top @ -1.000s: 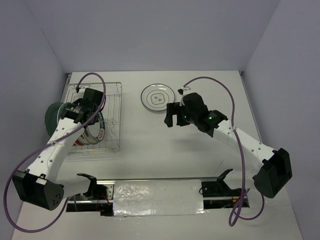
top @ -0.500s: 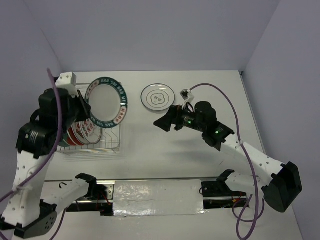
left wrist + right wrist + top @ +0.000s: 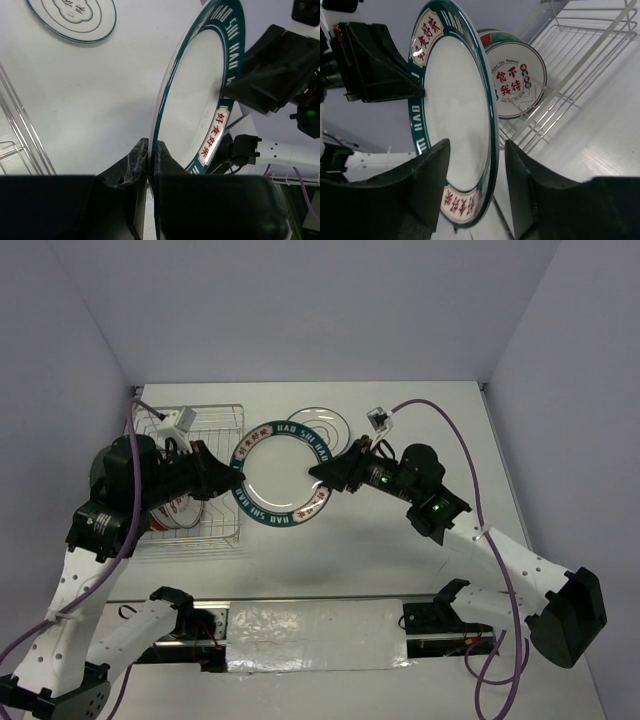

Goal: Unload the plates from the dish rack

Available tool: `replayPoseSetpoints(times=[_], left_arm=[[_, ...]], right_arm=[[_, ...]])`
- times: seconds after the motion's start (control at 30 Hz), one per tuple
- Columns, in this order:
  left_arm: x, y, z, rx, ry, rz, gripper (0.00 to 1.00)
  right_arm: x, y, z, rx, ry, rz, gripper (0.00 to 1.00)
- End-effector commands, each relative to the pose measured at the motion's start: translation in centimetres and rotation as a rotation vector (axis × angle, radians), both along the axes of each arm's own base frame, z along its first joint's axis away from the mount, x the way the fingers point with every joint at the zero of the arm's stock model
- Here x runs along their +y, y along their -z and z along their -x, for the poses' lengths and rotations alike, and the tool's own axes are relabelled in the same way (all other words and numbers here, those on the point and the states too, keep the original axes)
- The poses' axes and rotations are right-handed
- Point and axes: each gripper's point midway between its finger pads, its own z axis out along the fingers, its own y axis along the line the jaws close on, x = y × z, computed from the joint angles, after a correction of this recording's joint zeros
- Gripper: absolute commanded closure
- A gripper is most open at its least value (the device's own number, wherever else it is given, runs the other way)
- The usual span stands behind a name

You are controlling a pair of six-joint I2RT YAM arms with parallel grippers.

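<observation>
Mid-air, just right of the rack (image 3: pixel 225 420), a teal-rim plate (image 3: pixel 275 475) hangs tilted, face up, with the left tool (image 3: pixel 151 152) clamped on its left rim. Right tool (image 3: pixel 479 144) straddles the opposite rim, jaws apart, not pinching yet. Risks: left lets go before right bites and the plate drops to the surface (image 3: pixel 420 430), or the thin rim hold lets it swing. It could strike the flat plate (image 3: pixel 72 12) lying behind. Count: one plate held, one on surface, in rack a lettered plate (image 3: pixel 515 80) plus at least two behind, maybe more hidden; two tools.
</observation>
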Motion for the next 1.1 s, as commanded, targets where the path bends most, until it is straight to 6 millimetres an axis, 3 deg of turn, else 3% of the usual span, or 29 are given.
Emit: replayPoseSetpoints(times=[0.0, 0.03, 0.07, 0.1, 0.13, 0.17, 0.23, 0.27, 0.33, 0.4, 0.43, 0.47, 0.5, 0.53, 0.57, 0.6, 0.67, 0.73, 0.77, 0.8, 0.87, 0.9, 0.93, 1.07], left_arm=[[-1.8, -4.1, 0.1, -0.136, 0.093, 0.117, 0.91], [-1.7, -3.8, -0.1, -0.129, 0.08, 0.107, 0.84], [-1.5, -3.4, -0.4, -0.117, 0.062, 0.093, 0.74], [-0.3, -2.7, -1.2, -0.095, -0.02, 0.054, 0.36], [0.6, -1.9, -1.8, -0.071, -0.076, 0.014, 0.14], [2.9, -0.8, -2.4, -0.033, -0.21, -0.059, 0.01], [5.5, 0.2, -2.7, -0.005, -0.333, -0.147, 0.01], [8.2, 1.1, -2.8, 0.021, -0.464, -0.228, 0.0], [10.6, 1.6, -2.2, 0.025, -0.566, -0.296, 0.0], [12.6, 2.1, -1.6, 0.025, -0.64, -0.368, 0.01], [13.0, 2.2, -1.2, 0.015, -0.65, -0.376, 0.01], [13.2, 2.1, -1.0, 0.005, -0.65, -0.388, 0.0], [13.2, 2.1, -0.8, -0.002, -0.646, -0.391, 0.0], [13.3, 1.9, -0.5, -0.014, -0.643, -0.39, 0.01], [13.3, 1.8, -0.4, -0.017, -0.639, -0.392, 0.01], [13.5, 2.0, -0.2, -0.012, -0.64, -0.406, 0.01], [13.9, 2.0, 0.0, -0.009, -0.646, -0.428, 0.0], [14.3, 2.1, 0.1, 0.0, -0.658, -0.452, 0.0], [14.4, 2.0, 0.2, -0.001, -0.661, -0.457, 0.0], [14.6, 2.0, 0.2, 0.0, -0.664, -0.464, 0.0], [14.7, 1.9, 0.4, -0.001, -0.664, -0.474, 0.0], [14.7, 1.9, 0.5, 0.0, -0.663, -0.477, 0.0], [14.8, 1.9, 0.5, 0.003, -0.661, -0.481, 0.0], [15.0, 2.3, 0.9, 0.014, -0.658, -0.502, 0.01]], right_arm=[[0.5, -1.8, -0.3, -0.048, -0.008, -0.048, 0.76], [0.4, -1.6, -0.4, -0.043, 0.003, -0.047, 0.93], [0.3, -1.6, -0.6, -0.039, 0.02, -0.045, 1.0], [-0.3, -1.0, -1.5, -0.018, 0.081, -0.025, 1.0], [-0.8, -0.7, -2.2, -0.002, 0.132, -0.011, 1.0], [-1.5, 0.8, -3.0, 0.065, 0.19, 0.042, 1.0], [-3.5, 2.3, -5.7, 0.139, 0.369, 0.097, 1.0], [-4.3, 3.1, -7.5, 0.176, 0.428, 0.123, 1.0], [-5.3, 6.4, -9.9, 0.265, 0.497, 0.194, 1.0], [-6.6, 6.9, -12.7, 0.294, 0.557, 0.172, 1.0], [-6.1, 8.4, -14.0, 0.339, 0.537, 0.177, 1.0], [-6.1, 8.4, -15.3, 0.34, 0.536, 0.155, 1.0], [-7.3, 8.9, -17.1, 0.357, 0.562, 0.144, 1.0], [-7.2, 9.4, -18.0, 0.375, 0.541, 0.141, 1.0], [-6.8, 10.9, -20.2, 0.41, 0.538, 0.161, 1.0], [-7.6, 11.6, -21.8, 0.436, 0.549, 0.167, 1.0], [-6.7, 13.7, -24.4, 0.492, 0.494, 0.181, 0.98], [-6.5, 15.0, -25.8, 0.535, 0.461, 0.185, 0.95], [-5.9, 14.5, -26.5, 0.537, 0.433, 0.18, 0.93], [-5.7, 16.3, -27.1, 0.57, 0.43, 0.196, 0.9], [-5.4, 16.2, -27.9, 0.561, 0.416, 0.199, 0.71], [-5.3, 17.0, -28.1, 0.569, 0.411, 0.213, 0.51], [-5.0, 16.5, -28.3, 0.565, 0.407, 0.219, 0.46], [-5.5, 17.6, -28.0, 0.6, 0.428, 0.317, 0.27]])
